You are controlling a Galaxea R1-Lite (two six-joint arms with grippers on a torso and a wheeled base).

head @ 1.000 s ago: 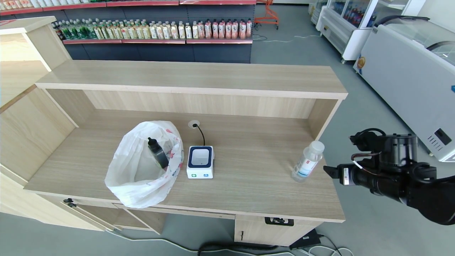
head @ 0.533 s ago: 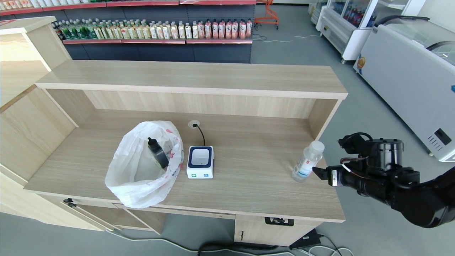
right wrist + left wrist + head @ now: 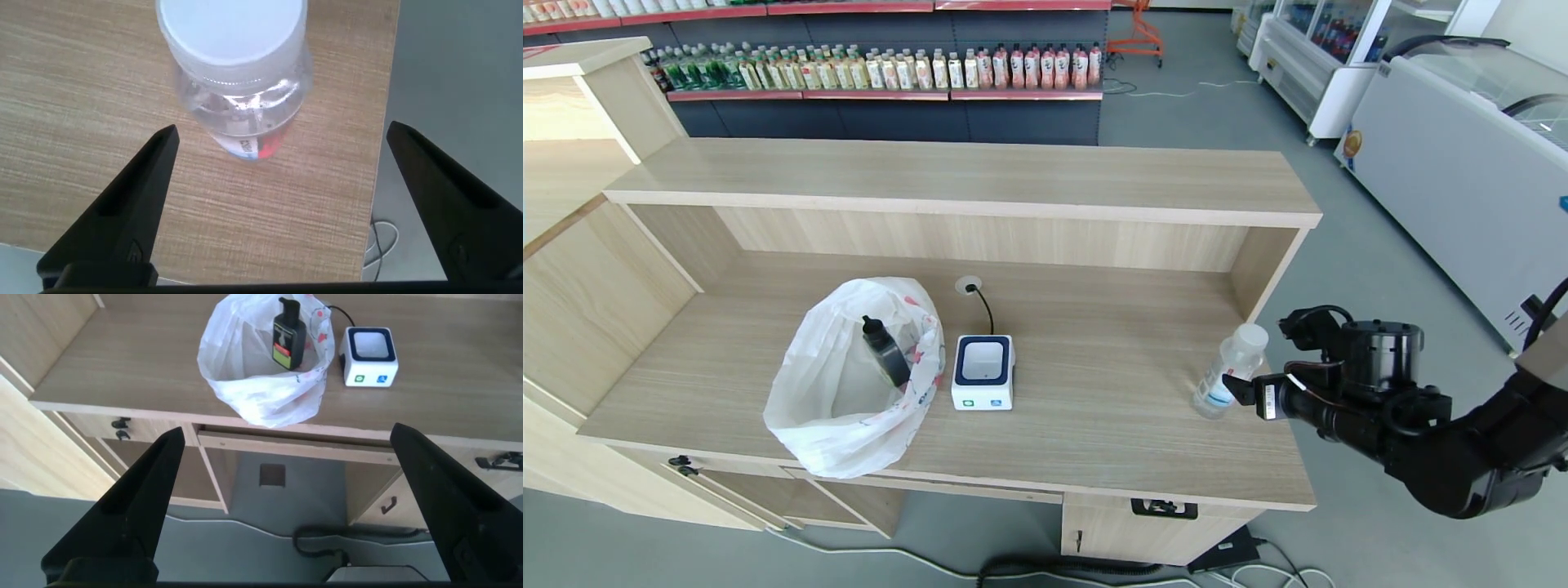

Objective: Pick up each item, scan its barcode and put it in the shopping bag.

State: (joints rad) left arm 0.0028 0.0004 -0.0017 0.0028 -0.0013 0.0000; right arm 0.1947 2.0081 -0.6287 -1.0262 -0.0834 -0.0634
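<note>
Starting closest in: left fingers [image 3: 131, 510] hanging out in front of the counter [image 3: 1094, 425], nearer than the scanner [image 3: 984, 371] and a bit to its left, spread wide with nothing between them.

Next, the right arm, stretched in low and level from well right of the scanner, elbow out past the counter's end, wrist pointed back toward the scanner. Right fingers [image 3: 1236, 389] released too, wide apart, tips just short of the water bottle [image 3: 1230, 369], lined up either side of it, not gripping yet.

Water bottle standing on its base, clear, well right of the scanner near the counter's right edge.

Just left of the scanner, a white shopping bag [image 3: 841, 408] with a dark bottle [image 3: 885, 351] leaning inside.

Comparing views:
- From the left wrist: the dark bottle's green-and-red label, plus the open recess [image 3: 282, 478] under the counter.
- From the head: a cable [image 3: 985, 314] running from the scanner to a round hole [image 3: 968, 285] just behind it.
- From the right wrist: straight down onto the white cap [image 3: 231, 28].

Way behind the scanner, store shelves [image 3: 890, 73] packed with drinks.
</note>
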